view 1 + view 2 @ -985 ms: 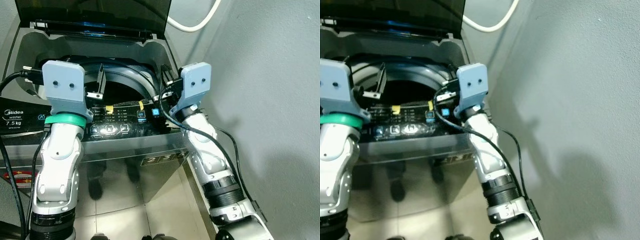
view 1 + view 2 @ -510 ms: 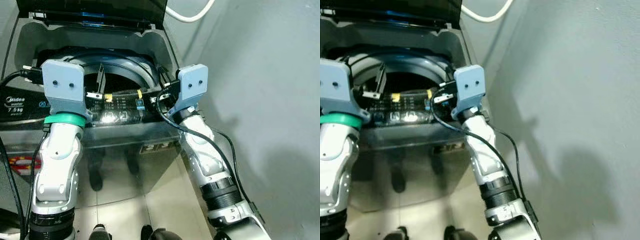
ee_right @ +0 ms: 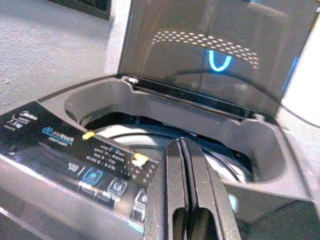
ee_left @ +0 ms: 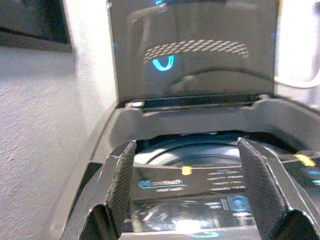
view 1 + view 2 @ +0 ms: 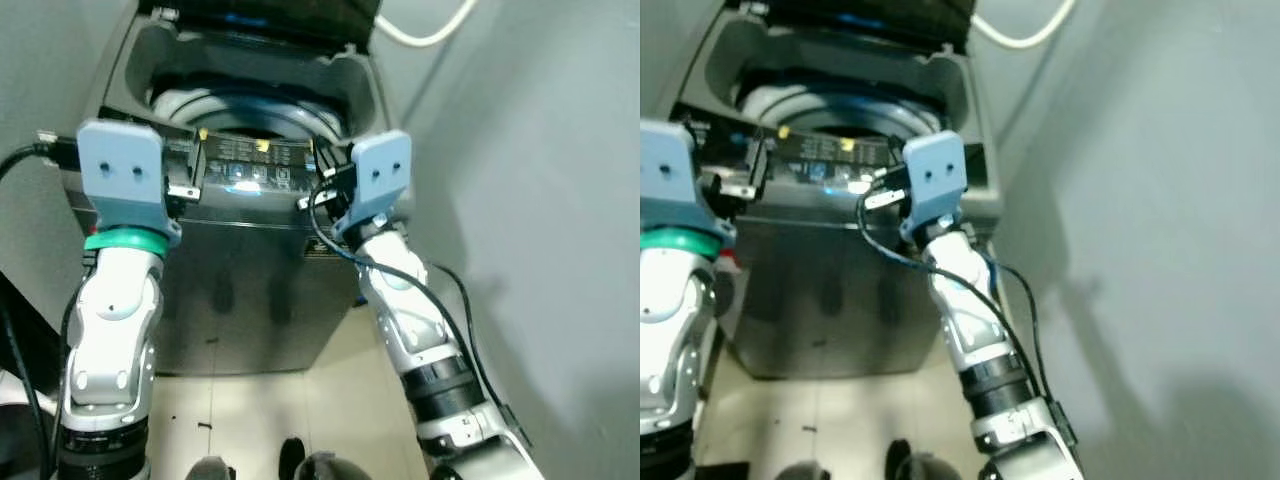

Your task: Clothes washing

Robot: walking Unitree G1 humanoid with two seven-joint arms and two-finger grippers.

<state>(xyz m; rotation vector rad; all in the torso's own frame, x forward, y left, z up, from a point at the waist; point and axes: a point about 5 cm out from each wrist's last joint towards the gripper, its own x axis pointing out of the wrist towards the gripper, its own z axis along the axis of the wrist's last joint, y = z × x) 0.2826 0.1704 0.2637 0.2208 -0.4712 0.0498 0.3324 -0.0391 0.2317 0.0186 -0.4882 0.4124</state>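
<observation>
while lid [image 4: 195, 50] stands up | washer [image 5: 250, 270] drum probably empty | right gripper [image 3: 186, 165] fingers together

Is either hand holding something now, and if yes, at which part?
Nothing is held. The left hand is open with nothing between its fingers; the right hand is shut on nothing. Both hang before the washer, whose lid is up.

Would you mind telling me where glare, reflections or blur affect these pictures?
Left eye view: soft overall, white glare on the control panel. Left wrist view: glare again low on the panel, a blue glow reflected in the raised lid. Right wrist view: the shut right tool looms large, the lid mirrors the drum's holes.
</observation>
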